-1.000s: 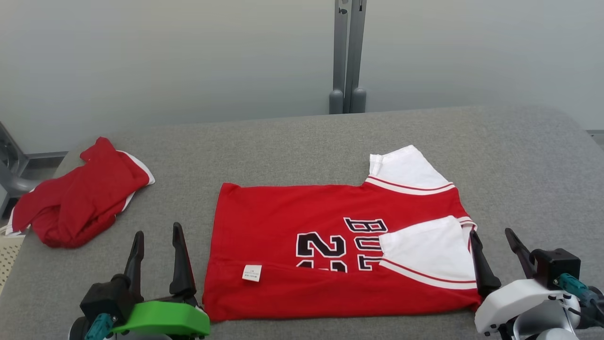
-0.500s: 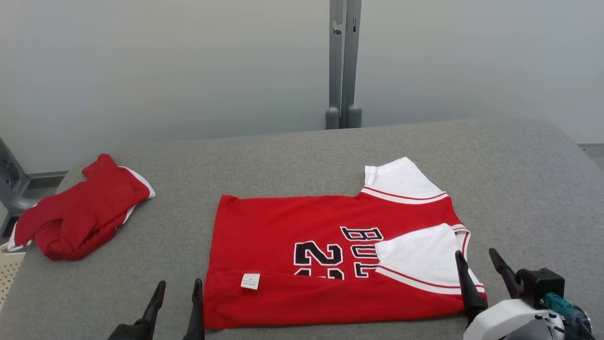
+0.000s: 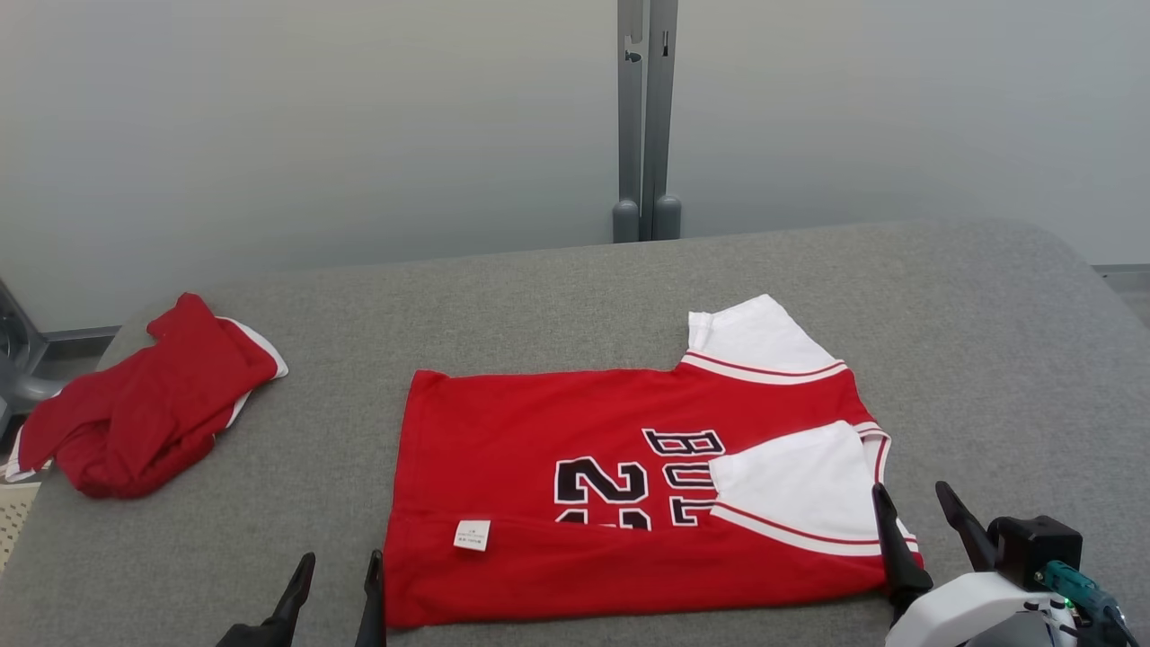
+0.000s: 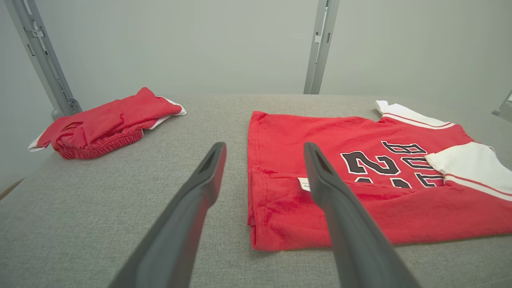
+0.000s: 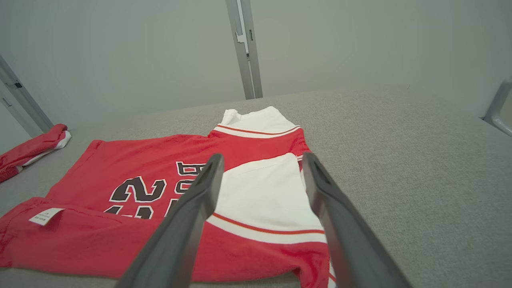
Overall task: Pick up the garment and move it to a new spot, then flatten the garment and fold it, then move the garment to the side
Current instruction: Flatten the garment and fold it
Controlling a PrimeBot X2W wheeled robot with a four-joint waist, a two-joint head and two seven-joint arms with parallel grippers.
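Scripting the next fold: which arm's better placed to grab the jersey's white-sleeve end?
Right, probably. The right claw is open at the edge of the near white sleeve, at that end of the jersey; the left claw, also open, sits at the hem corner on the opposite end.

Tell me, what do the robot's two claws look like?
Both the left gripper and right gripper have two long, dark grey fingers tapering to slim tips, with a shallow slot near each end. Behind the right one sit a rounded white housing, a black block and a teal plug.
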